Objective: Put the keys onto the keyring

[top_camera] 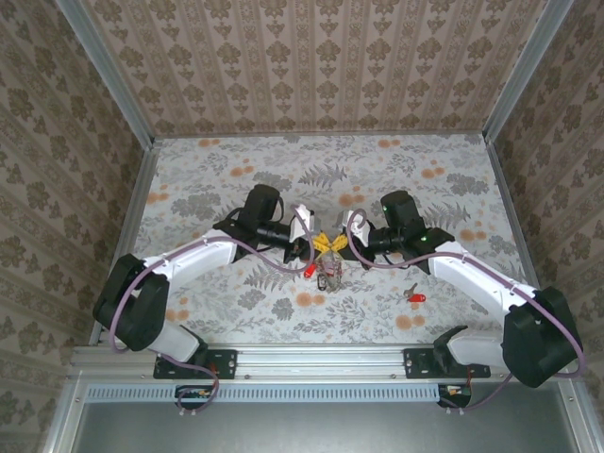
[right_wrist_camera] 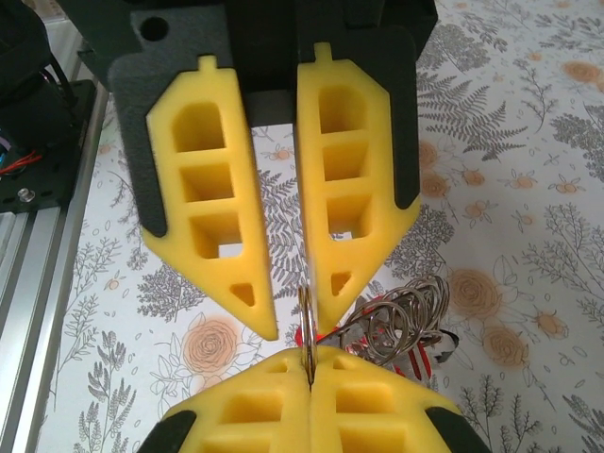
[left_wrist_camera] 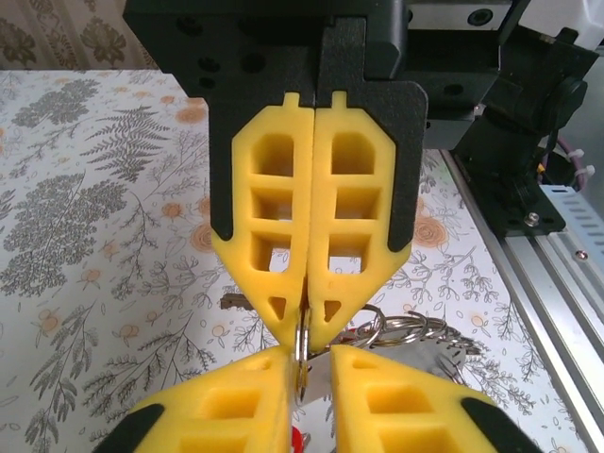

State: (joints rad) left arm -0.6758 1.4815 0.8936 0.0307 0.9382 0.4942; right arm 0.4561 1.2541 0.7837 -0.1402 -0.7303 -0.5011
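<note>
Silver-grey keyring (right_wrist_camera: 305,326) gripped edge-on mid-desk (top_camera: 236,170), left fingers (right_wrist_camera: 245,411) parted around it from 6 o'clock, right fingers (right_wrist_camera: 203,189) nipping from 12, likely steadying for threading; red key (top_camera: 415,296) loose at 4 o'clock.

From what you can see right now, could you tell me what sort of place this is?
Probably a staged robot test cell, not a real room: a table covered with floral patterned cloth, damask-wallpapered panels boxing it in, and an aluminium rail carrying the two arms.
</note>
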